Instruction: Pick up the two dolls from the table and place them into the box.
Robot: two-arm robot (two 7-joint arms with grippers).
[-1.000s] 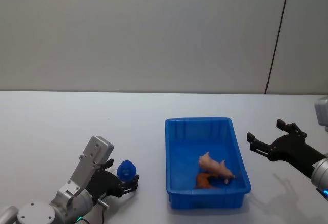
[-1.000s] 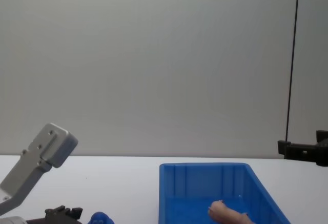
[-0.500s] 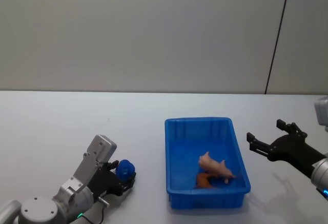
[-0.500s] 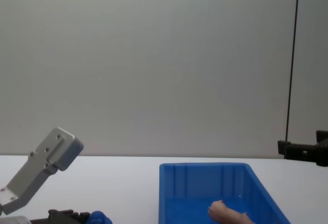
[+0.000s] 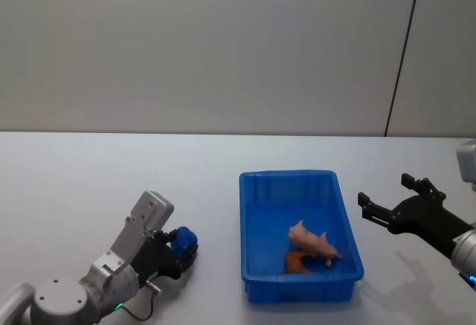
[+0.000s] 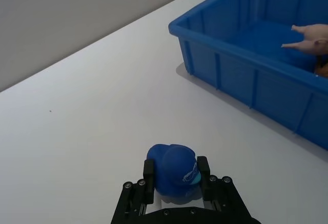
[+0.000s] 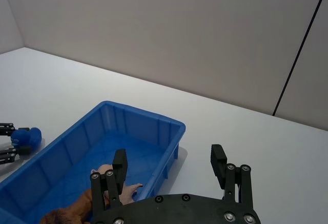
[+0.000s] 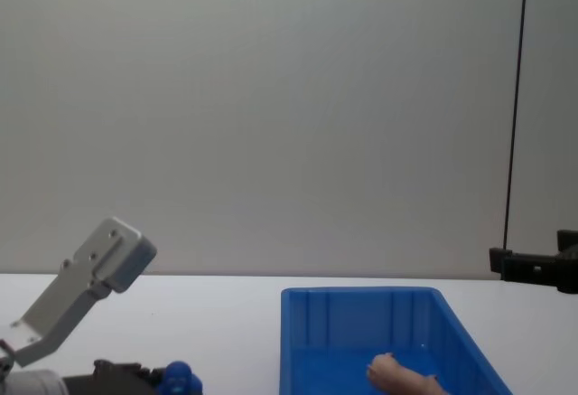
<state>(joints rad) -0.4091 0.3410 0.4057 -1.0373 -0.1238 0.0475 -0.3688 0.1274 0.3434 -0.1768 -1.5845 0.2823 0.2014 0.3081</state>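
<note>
The bright blue rounded doll [image 5: 184, 239] sits low over the white table [image 5: 89, 184], left of the box. My left gripper [image 5: 184, 251] is shut on it; in the left wrist view both black fingers [image 6: 149, 177] press the blue doll [image 6: 173, 175] from either side. The peach doll [image 5: 312, 240] lies inside the blue box [image 5: 248, 224], also seen from the chest as the peach doll [image 8: 398, 376]. My right gripper [image 5: 393, 200] hovers open to the right of the box, holding nothing; its wrist view has the box [image 7: 143, 117] just ahead of the gripper [image 7: 168, 155].
An orange-brown soft object [image 5: 297, 263] lies in the box beside the peach doll. A grey wall [image 5: 223, 42] with a dark vertical seam stands behind the table. Bare tabletop lies between the blue doll and the box.
My left gripper has closed from wide open onto the blue doll and edged slightly toward the box. The right arm and the box's contents have not moved.
</note>
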